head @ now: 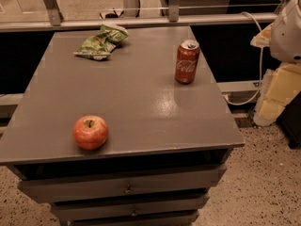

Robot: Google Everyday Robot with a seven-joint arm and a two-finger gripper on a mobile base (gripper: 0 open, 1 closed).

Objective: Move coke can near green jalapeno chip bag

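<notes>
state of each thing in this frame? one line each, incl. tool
coke can: upright, right side of table, apart from bag
green jalapeno chip bag: crumpled, lying flat, far left
apple: stem up, near front edge
drawers: shut
tool: open, partly in view below white arm part at right edge

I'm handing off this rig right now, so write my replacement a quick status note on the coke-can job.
Gripper: open, partly in view below a white part of the robot at the right edge.
Coke can stands upright on the grey table, far right side, nothing touching it.
Green jalapeno chip bag lies far left, well apart from the can.
Apple sits near the front edge.
Done: nothing yet. Left: grasp can, carry it left, set it beside the bag.
</notes>
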